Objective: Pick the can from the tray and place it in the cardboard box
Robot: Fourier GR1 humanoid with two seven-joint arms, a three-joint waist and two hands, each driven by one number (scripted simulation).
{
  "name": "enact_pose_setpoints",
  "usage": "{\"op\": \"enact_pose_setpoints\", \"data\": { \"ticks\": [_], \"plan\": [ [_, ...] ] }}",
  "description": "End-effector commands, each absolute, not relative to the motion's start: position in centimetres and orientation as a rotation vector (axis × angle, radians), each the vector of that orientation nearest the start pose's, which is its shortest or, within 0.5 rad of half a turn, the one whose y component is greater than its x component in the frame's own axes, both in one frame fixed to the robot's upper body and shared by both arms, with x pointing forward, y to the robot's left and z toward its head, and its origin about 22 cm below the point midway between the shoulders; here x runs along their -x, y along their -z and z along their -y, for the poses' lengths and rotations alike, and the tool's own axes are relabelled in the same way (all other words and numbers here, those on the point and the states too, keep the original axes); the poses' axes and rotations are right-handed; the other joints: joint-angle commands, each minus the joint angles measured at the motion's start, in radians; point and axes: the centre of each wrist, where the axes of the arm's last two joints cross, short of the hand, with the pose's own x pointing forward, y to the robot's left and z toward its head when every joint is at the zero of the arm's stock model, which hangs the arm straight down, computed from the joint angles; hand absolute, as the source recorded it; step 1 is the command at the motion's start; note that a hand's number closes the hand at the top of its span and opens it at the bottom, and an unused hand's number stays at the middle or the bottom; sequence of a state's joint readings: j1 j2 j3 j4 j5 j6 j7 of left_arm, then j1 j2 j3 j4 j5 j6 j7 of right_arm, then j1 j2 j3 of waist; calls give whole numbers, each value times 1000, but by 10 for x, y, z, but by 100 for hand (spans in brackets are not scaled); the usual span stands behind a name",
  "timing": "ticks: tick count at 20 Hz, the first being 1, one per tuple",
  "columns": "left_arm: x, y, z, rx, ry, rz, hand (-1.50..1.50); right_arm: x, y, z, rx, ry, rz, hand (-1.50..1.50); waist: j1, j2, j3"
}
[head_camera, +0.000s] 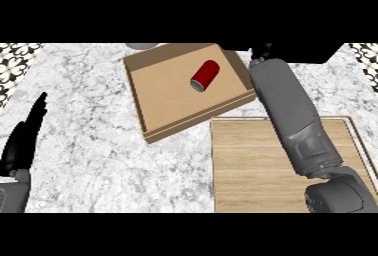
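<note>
- Head view: red can (205, 76), grey-ended, lies on its side near the box's (166, 102) right edge.
- Left hand (22, 137) straight-fingered, empty.
- Right hand (260, 50): cannot tell its state.

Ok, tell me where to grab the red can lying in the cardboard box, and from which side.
Grip the red can round the middle of its body, coming from straight above. It lies on its side, slanted, with its silver end toward the lower left, so the fingers should close across its long axis. The walls of the cardboard box surround it, which probably rules out a sideways approach.
</note>
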State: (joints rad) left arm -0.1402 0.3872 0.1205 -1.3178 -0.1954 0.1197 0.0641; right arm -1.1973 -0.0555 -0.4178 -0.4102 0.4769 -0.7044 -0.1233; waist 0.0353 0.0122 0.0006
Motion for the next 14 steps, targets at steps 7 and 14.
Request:
{"op": "enact_pose_setpoints", "data": {
  "ticks": [7, 14],
  "plan": [
    [-268, -20, -364, -654, 196, 1355, 0, -446, -105, 221, 735, 60, 1691, -150, -49, -18, -1],
    [-262, -12, -369, -672, 188, 1345, 0, -404, -102, 294, 712, -100, 1632, -150, -68, -22, -2]
  ]
}}
